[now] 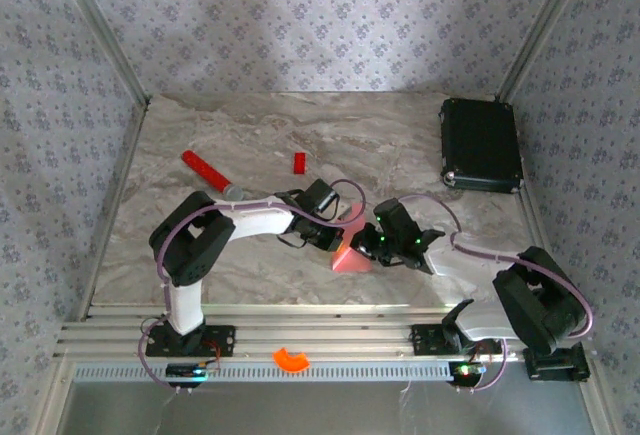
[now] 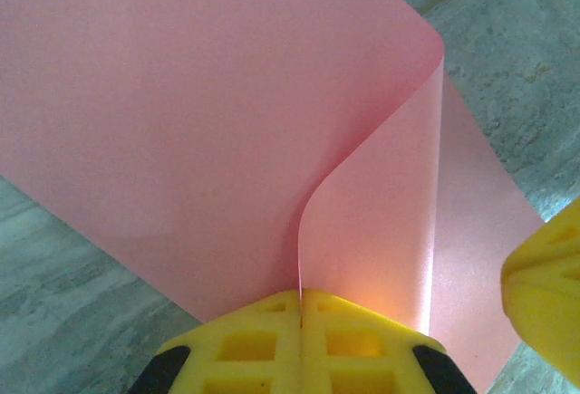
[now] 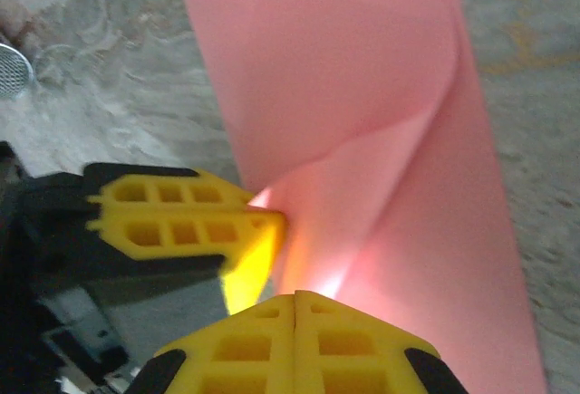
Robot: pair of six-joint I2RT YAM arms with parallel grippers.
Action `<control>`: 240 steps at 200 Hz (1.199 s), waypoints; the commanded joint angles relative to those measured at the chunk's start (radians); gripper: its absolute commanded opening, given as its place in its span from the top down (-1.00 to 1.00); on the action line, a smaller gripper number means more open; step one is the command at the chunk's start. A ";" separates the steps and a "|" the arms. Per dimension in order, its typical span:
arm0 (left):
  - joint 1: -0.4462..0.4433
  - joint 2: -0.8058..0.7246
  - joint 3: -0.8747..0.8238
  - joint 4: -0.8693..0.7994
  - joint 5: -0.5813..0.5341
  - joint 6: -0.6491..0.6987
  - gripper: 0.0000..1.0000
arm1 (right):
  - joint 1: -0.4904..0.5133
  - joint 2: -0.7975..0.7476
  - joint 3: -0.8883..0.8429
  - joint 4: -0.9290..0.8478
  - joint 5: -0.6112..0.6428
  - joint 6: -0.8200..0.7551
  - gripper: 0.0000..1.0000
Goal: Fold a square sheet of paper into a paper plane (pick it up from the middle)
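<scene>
Near the table centre — left fingers and right fingers side by side, both pinched shut, only the left ones on the curled paper.

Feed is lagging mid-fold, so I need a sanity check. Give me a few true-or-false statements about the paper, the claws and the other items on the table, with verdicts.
1. The left claw and the right claw are both shut on the pink sheet. False: only the left claw grips it.
2. The sheet lies flat on the table. False: part of it curls over in a soft bend where the left claw pinches it.
3. The small red block sits on the sheet. False: it lies apart on the table, farther back.
4. The black case sits at the far right of the table. True.
</scene>
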 commanded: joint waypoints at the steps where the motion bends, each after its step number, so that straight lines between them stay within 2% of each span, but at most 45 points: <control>1: -0.010 0.050 -0.011 -0.043 -0.005 -0.009 1.00 | -0.004 0.041 0.029 0.049 -0.010 0.026 0.94; 43: -0.010 0.054 -0.009 -0.043 -0.004 -0.005 1.00 | -0.010 0.108 0.046 0.118 -0.025 0.048 0.95; 89: -0.010 0.054 -0.010 -0.047 -0.004 -0.002 1.00 | -0.009 0.155 0.018 0.009 0.008 0.030 0.97; 131: -0.010 0.061 -0.012 -0.056 -0.004 0.007 1.00 | -0.008 0.127 -0.062 0.011 0.033 0.058 0.98; 168: -0.011 0.070 -0.008 -0.062 0.004 0.012 1.00 | -0.013 0.093 -0.011 0.003 0.006 0.033 0.98; 203: -0.011 0.075 0.004 -0.073 0.009 0.015 1.00 | -0.072 0.065 0.043 -0.002 -0.027 0.006 0.97; 240: -0.011 0.076 0.007 -0.078 0.010 0.015 1.00 | -0.120 0.116 0.029 -0.045 -0.013 -0.024 0.98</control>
